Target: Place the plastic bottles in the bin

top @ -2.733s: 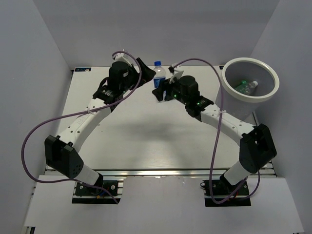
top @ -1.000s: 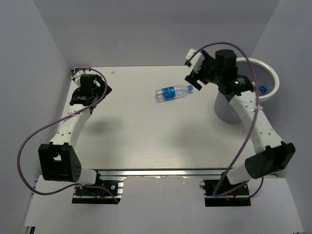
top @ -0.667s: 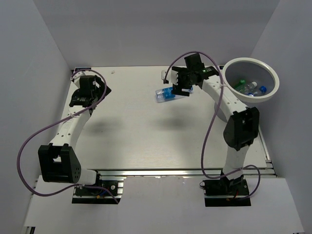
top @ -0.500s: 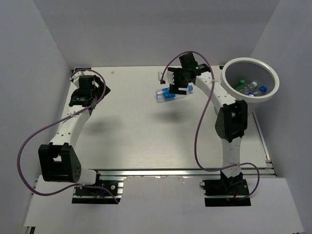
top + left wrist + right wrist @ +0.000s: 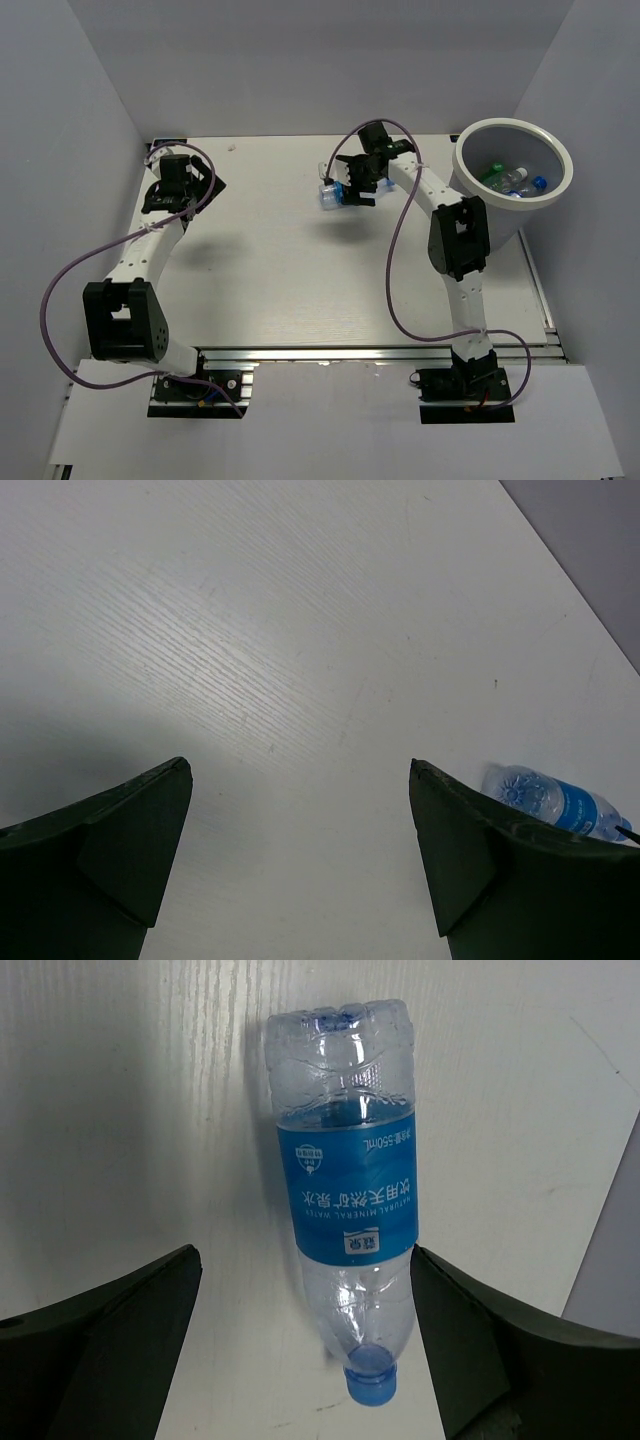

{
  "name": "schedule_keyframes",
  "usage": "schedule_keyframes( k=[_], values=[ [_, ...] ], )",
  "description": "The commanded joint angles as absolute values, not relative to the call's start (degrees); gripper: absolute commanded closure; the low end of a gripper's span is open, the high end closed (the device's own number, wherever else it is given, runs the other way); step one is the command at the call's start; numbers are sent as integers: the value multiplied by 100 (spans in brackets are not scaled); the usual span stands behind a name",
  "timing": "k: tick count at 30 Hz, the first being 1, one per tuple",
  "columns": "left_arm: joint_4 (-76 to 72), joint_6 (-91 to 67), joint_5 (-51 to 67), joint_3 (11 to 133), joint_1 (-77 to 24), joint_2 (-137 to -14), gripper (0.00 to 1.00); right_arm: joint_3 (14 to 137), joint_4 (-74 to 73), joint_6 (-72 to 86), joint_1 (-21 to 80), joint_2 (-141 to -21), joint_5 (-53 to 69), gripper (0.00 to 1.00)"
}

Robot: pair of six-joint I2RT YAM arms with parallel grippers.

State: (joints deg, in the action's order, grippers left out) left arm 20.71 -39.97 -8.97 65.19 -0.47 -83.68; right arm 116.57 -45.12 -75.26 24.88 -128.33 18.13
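The bench (image 5: 300, 270) is a pale board with a faint grain; at its far right stands the bin (image 5: 513, 124), a round grey-white tub with a thick white ring rim; inside lie a green bottle (image 5: 491, 173) and clear bottles (image 5: 515, 180), one with a blue cap, which only the overhead view shows. Another bottle (image 5: 345, 1190) lies flat on the bench at far centre; it is clear and ribbed, with a blue label and cap. The right fingers (image 5: 110, 1350), dark wedges, stand wide apart either side of it, gripping nothing; the left fingers (image 5: 90, 870) gape as wide above the bench's far left, holding nothing; their view catches that bottle small at its right edge.
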Motion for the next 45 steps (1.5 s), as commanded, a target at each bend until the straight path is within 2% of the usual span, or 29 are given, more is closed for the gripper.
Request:
schedule_keyframes(
  k=[1, 11, 18, 20, 21, 22, 25, 31, 37, 42, 45],
  values=[
    [1794, -3885, -502, 6574, -9, -8420, 2, 11752, -4115, -7647, 2505, -13008, 1977, 11],
    [1854, -3805, -597, 6644, -9, -8429, 2, 11619, -2954, -7041, 2487, -13631, 2241, 11],
    [1872, -3832, -589, 6662, -9, -8385, 2, 11286, -2435, -6575, 2479, -13395, 2417, 14],
    [1924, -3849, -606, 6688, -9, -8385, 2, 11215, -2374, -6470, 2487, -13237, 2373, 30],
    [1934, -3850, -641, 6697, -9, -8376, 2, 11110, -2295, -6390, 2487, -13149, 2356, 41],
    [1951, -3850, -650, 6715, -9, -8350, 2, 11040, -2216, -6346, 2487, -12940, 2390, 64],
    [1969, -3876, -668, 6724, -9, -8254, 2, 10513, -1680, -6214, 2487, -12334, 2347, 78],
    [1951, -3902, -616, 6645, -9, -7911, 2, 9608, -83, -5014, 2487, -10771, 2102, 79],
    [1784, -3955, -536, 6487, -9, -7489, 2, 9703, 816, -3107, 2426, -9539, 1311, 80],
    [1732, -3973, -308, 6486, -9, -7374, 2, 10274, 467, -2128, 1988, -9194, 2, 82],
    [1688, -3955, -273, 6478, -9, -7348, 2, 10144, 106, -1426, 1285, -8939, -185, 82]
  ],
)
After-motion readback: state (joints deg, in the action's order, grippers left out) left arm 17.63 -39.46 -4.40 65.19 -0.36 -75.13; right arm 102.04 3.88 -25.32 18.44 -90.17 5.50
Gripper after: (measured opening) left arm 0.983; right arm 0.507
